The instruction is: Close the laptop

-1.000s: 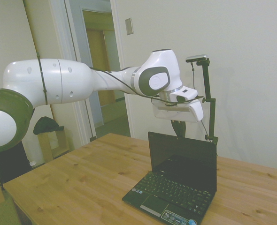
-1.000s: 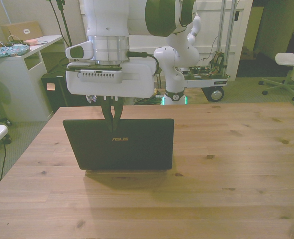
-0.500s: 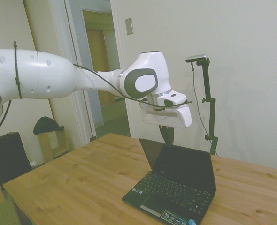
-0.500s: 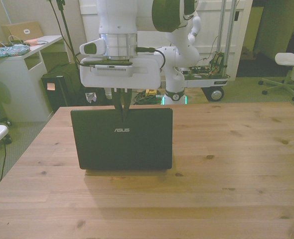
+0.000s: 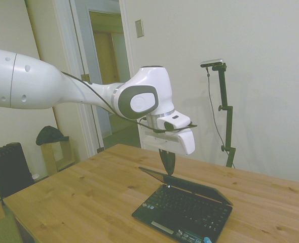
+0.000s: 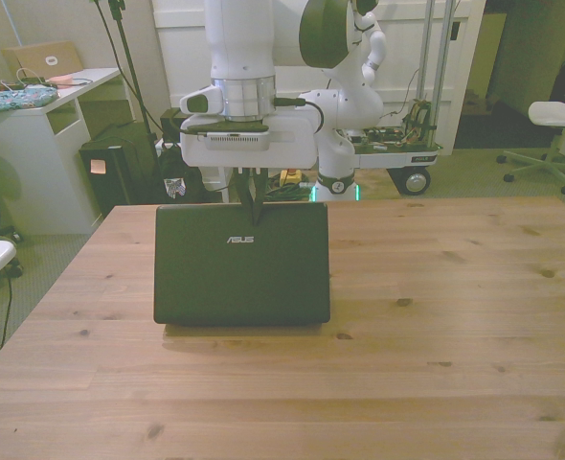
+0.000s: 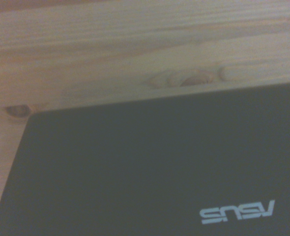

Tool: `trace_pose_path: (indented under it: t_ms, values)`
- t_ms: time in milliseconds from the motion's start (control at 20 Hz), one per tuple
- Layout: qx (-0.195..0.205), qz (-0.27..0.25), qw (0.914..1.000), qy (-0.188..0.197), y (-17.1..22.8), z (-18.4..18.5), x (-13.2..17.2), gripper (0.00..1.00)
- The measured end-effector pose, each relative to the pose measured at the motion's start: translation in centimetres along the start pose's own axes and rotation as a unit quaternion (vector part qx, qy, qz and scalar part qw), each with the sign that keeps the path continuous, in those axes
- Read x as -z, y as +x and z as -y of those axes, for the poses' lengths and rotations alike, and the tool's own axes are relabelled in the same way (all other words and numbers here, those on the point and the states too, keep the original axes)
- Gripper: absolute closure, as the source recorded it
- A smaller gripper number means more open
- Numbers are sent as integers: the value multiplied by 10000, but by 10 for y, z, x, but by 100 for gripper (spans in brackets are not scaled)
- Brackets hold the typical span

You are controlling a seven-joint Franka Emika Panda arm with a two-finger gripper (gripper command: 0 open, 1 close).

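A white Franka arm's gripper (image 5: 167,172) presses its fingertips, drawn together with nothing between them, onto the upper edge of a small black netbook's (image 5: 182,207) lid (image 6: 241,264) on a wooden table (image 6: 436,316). The netbook sits toward the front view's left, lid tipped low over the keyboard (image 5: 187,203) but not yet shut. The wrist view shows the glossy lid's silver logo (image 7: 237,211) with wood grain beyond its edge.
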State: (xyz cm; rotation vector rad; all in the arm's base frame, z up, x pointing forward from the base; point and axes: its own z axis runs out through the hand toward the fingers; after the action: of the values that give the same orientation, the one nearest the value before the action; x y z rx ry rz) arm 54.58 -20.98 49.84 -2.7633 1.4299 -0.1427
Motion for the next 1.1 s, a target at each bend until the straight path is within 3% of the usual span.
trace_pose_path:
  t_ms: [300,1100]
  values:
    - [-61,146,9999,-30,-21,-19,-15,100]
    - [-250,442,9984,-249,-41,-55,-96,100]
